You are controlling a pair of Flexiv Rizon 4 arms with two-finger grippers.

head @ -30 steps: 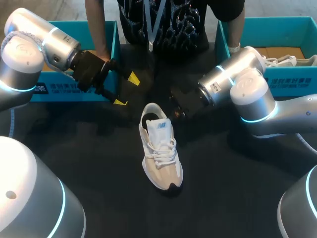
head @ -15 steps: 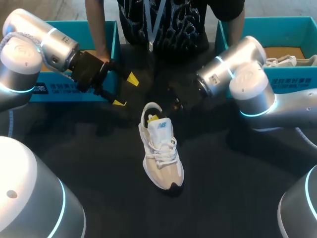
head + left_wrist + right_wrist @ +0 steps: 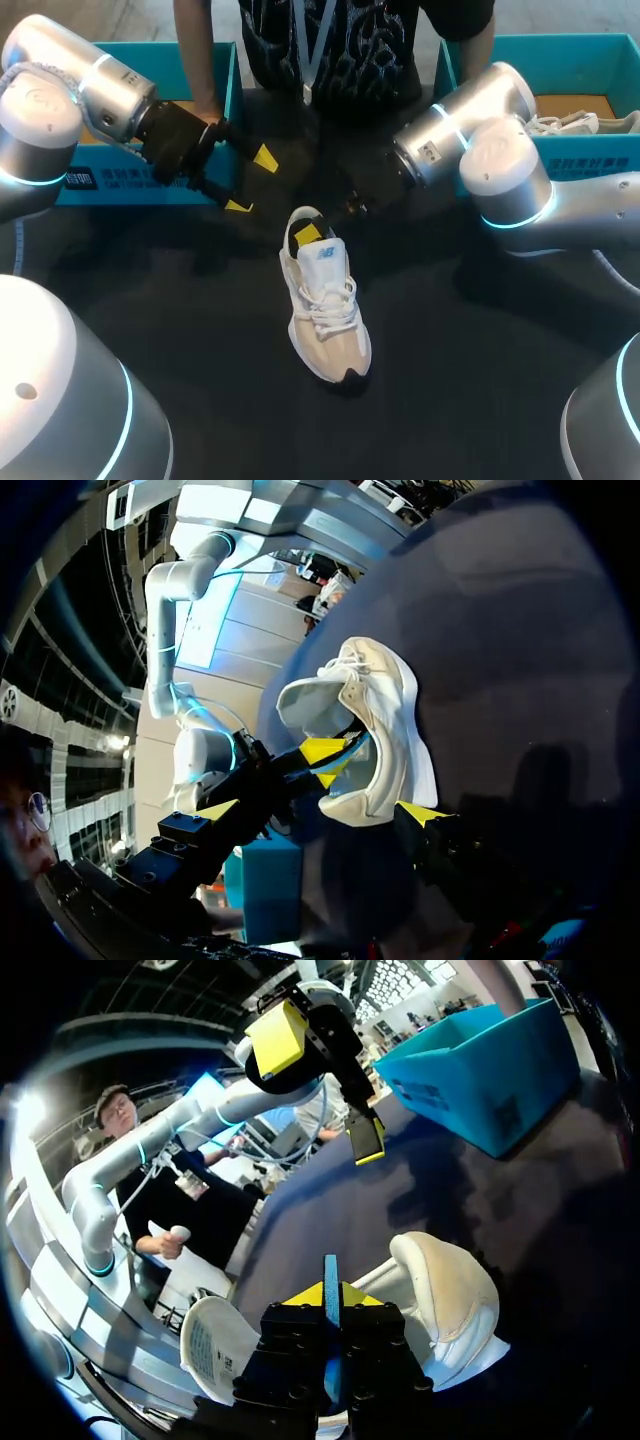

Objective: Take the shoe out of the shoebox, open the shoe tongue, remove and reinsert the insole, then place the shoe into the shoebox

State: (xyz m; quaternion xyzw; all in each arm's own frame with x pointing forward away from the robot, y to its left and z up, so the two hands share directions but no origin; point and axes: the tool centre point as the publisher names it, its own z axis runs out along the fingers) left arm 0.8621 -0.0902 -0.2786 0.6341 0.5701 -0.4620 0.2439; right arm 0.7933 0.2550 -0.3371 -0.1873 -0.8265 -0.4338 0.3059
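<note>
So, on the left, the left gripper (image 3: pixel 250 182) hangs just in front of the teal cardboard shoebox on the left (image 3: pixel 150 187). Its fingers are spread wide with nothing between them, and it's pretty much where it sat a second ago.

In the middle of the dark table (image 3: pixel 200 300), the white and beige lace-up sneaker (image 3: pixel 327 300) stands on its sole, out of either box, toe pointing toward the robot. It hasn't really shifted.

The actual news is at the heel. The right gripper (image 3: pixel 312 233) is no longer hidden at the tips under the tongue. Its yellow tips are now down in the opening behind the tongue, pinching the thin edge of the blue insole (image 3: pixel 330 1272). The right arm also sits a bit higher and further back than half a second ago.

That looks like the insole pull getting started, with most of the insole still inside.

Far right, the second teal shoebox (image 3: pixel 590 172) holds another pale shoe (image 3: pixel 580 122).
</note>
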